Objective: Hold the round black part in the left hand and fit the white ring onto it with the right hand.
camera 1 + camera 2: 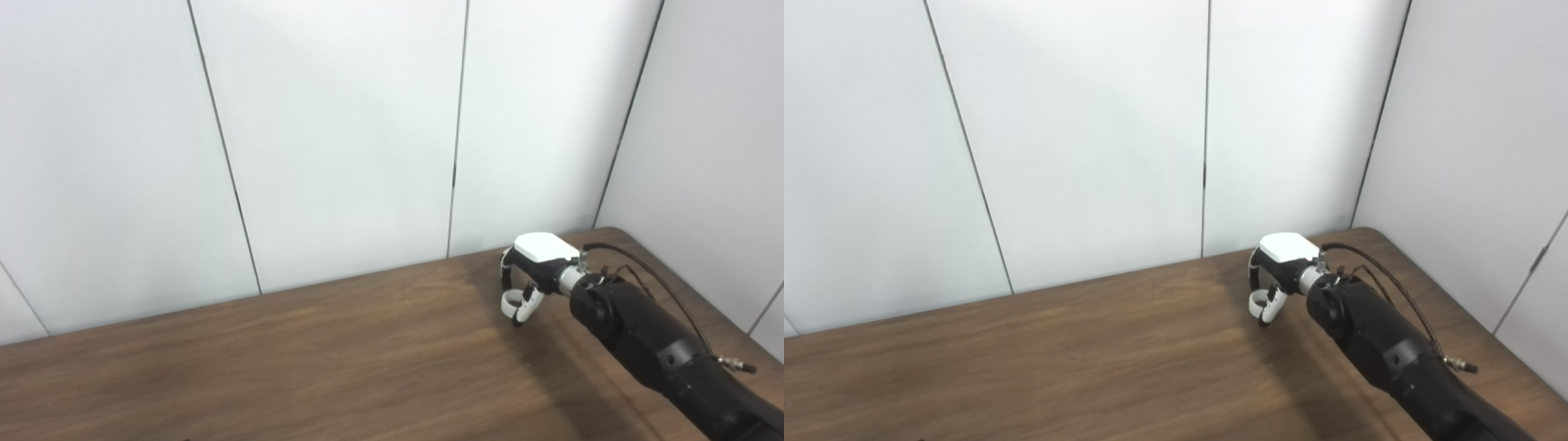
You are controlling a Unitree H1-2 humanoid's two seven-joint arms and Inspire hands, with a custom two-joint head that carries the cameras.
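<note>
My right hand [531,269] reaches out over the far right part of the wooden table [306,355], palm down with its fingers curled. It pinches a small white ring [509,301] between thumb and fingertips, held just above the table top. The same hand [1277,269] and ring [1257,301] show in the right eye view. The round black part is not in view. My left hand is not in view.
White wall panels [343,135] stand right behind the table's far edge. A side wall [710,153] closes the right side by the table's rounded far corner [612,231]. A black cable [649,275] loops over my right wrist.
</note>
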